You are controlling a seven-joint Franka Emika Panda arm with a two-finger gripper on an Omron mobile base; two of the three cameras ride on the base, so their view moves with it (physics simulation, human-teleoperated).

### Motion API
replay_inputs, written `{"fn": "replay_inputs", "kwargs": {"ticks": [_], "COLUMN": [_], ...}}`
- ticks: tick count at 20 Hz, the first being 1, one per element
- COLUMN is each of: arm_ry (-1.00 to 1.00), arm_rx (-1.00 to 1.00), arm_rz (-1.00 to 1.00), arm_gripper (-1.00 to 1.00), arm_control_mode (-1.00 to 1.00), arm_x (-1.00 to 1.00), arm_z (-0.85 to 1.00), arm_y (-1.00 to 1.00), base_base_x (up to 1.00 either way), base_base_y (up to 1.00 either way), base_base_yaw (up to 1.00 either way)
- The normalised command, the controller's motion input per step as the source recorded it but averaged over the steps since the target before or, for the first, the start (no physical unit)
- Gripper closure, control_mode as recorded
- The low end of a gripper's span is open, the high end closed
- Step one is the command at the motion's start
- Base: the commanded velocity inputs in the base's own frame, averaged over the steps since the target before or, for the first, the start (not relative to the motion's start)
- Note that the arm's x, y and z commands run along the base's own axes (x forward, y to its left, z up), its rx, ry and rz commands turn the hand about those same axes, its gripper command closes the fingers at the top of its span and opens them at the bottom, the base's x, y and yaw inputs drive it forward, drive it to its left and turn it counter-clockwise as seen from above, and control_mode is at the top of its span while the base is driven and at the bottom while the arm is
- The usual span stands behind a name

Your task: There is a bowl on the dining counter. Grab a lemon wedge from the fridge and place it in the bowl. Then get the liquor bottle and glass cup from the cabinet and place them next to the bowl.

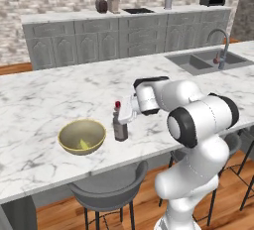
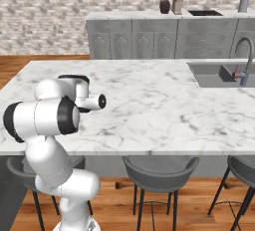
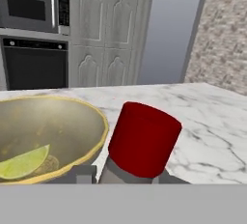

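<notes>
Liquor bottle (image 1: 120,126) stands tilted on the marble table (image 1: 59,92), just right of the bowl (image 1: 82,136), near the table's front edge. That fits the task: the bottle belongs next to the bowl, not in it, and it looks already set down where it should end up.

Gripper (image 1: 124,117) sits against the bottle's upper part, arm reaching in from the right. The bottle's base looks to rest on the table. Whether the fingers pinch the neck or have let go, I cannot tell; the left base view hides them behind the hand, and the hand view does not show them against the bottle.

Hand view looks down over the bottle's red cap (image 3: 144,138), close under the camera, with the bowl's rim just to its left (apart, by the look of it, though the gap is narrow).

Containers:
- Bowl: yellow-green, open, upright. Holds one lemon wedge (image 3: 23,163) lying on the bottom. So the first part of the task reads as done.
- Bottle: capped, contents not visible.

Glass cup not beside the bowl yet; judged to be the remaining step. Sink (image 1: 206,60) is well off to the far right.
</notes>
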Motion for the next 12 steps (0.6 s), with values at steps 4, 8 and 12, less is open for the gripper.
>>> {"fn": "replay_inputs", "kwargs": {"ticks": [4, 8, 12], "arm_ry": [-0.12, -0.11, -0.02], "arm_rx": [-0.02, -0.02, 0.00], "arm_rz": [0.04, 0.02, 0.00], "arm_gripper": [-1.00, -1.00, -1.00], "arm_control_mode": [-1.00, -1.00, -1.00], "arm_x": [-0.05, -0.22, -0.05], "arm_z": [-0.25, -0.21, -0.07], "arm_y": [0.14, 0.14, 0.06], "base_base_x": [0.00, 0.00, 0.00], "base_base_y": [0.00, 0.00, 0.00], "base_base_yaw": [0.00, 0.00, 0.00]}}
